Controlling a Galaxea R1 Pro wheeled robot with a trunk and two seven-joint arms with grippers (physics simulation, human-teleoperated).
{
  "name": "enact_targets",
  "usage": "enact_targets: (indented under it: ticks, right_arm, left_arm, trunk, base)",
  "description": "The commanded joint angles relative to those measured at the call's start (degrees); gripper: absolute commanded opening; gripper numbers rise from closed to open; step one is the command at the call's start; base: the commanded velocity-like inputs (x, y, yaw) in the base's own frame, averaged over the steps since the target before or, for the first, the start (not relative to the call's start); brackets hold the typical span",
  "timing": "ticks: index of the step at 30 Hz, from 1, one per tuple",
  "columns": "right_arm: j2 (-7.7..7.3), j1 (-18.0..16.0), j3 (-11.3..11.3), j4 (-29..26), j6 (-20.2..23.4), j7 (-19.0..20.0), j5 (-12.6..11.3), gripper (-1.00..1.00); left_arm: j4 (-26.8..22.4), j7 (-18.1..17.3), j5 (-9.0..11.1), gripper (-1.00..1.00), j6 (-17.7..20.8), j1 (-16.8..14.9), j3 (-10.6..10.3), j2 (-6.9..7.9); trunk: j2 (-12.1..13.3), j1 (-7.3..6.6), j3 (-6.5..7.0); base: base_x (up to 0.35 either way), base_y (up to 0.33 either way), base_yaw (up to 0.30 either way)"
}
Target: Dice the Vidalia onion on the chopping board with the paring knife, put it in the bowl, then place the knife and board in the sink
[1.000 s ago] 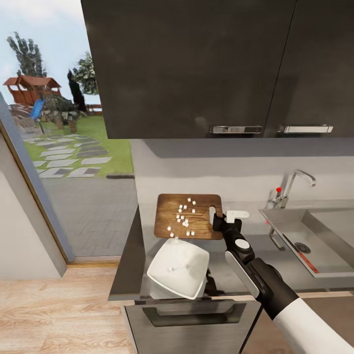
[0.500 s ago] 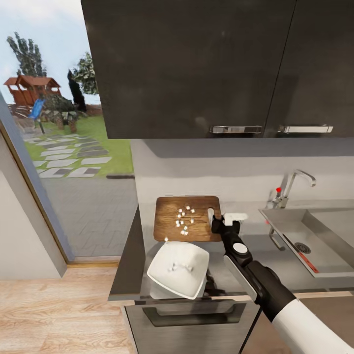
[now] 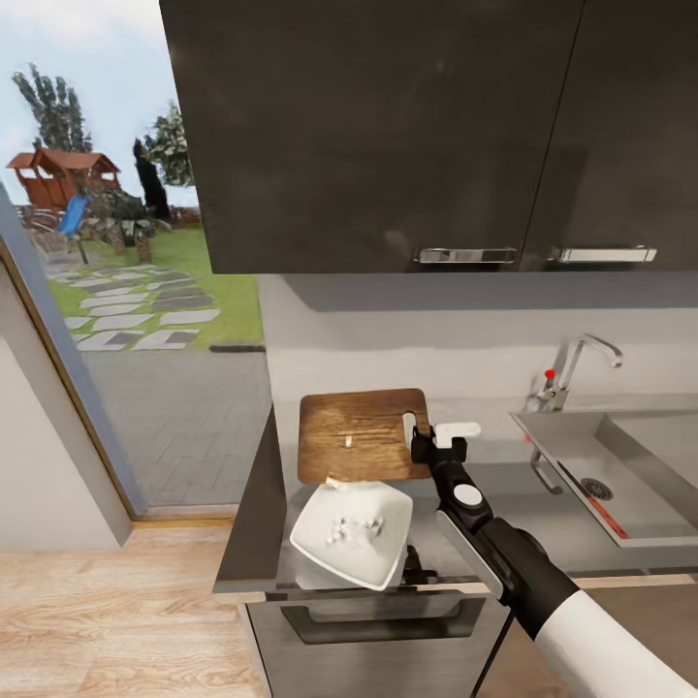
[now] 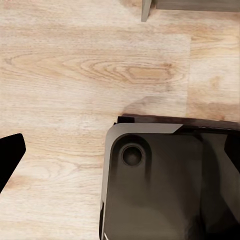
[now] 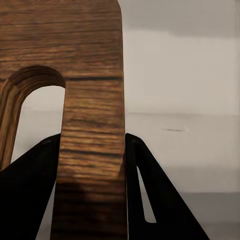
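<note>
Since a second ago the chopping board [image 3: 359, 436] tilted steeper, dice slid into the bowl [image 3: 354, 531]; right end effector [image 3: 424, 438] pinches its handle end, sink [image 3: 620, 475] rightward.

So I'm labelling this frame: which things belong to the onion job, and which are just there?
Job:
chopping board, gripped at its handle end by right gripper
diced onion
bowl
sink
countertop

Just there:
wall cabinets
tap

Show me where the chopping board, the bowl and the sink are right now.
chopping board [image 3: 354, 436], head view, bare wood near its middle.
bowl [image 3: 325, 528], head view, its white left wall.
sink [image 3: 572, 451], head view, sloping grey inner wall of the basin.
</note>
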Motion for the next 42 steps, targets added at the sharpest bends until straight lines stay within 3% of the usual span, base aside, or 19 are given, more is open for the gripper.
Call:
enact_targets:
  ticks: [1,16,19,24,42]
  right_arm:
    - [-0.07,-0.07,0.25,-0.06,-0.06,-0.46,-0.35,-1.0]
    - [-0.07,-0.07,0.21,0.31,-0.48,-0.55,-0.45,-1.0]
    - [-0.05,-0.07,0.17,-0.21,0.47,-0.7,-0.73,-1.0]
    - [0.11,-0.07,0.08,-3.95,6.83,-0.73,-0.96,-1.0]
    - [0.63,-0.07,0.16,-4.48,7.22,-0.77,-1.06,-1.0]
  left_arm:
    - [-0.07,-0.08,0.26,1.0,-0.06,0.01,0.04,-0.01]
    - [-0.07,-0.08,0.26,1.0,-0.06,0.01,0.02,-0.08]
    - [-0.1,-0.08,0.26,1.0,-0.06,0.01,0.02,-0.09]
    - [-0.23,-0.08,0.26,1.0,-0.06,0.01,0.02,-0.09]
    - [-0.17,-0.08,0.26,1.0,-0.06,0.01,0.02,-0.09]
  trunk:
    - [-0.12,0.04,-0.12]
    - [-0.12,0.04,-0.12]
    - [-0.12,0.04,-0.12]
    - [-0.12,0.04,-0.12]
    - [-0.12,0.04,-0.12]
  base:
    - [0.0,0.0,0.0]
    - [0.0,-0.011,0.0]
    - [0.0,-0.248,0.0]
    - [0.0,-0.294,0.0]
    - [0.0,-0.299,0.0]
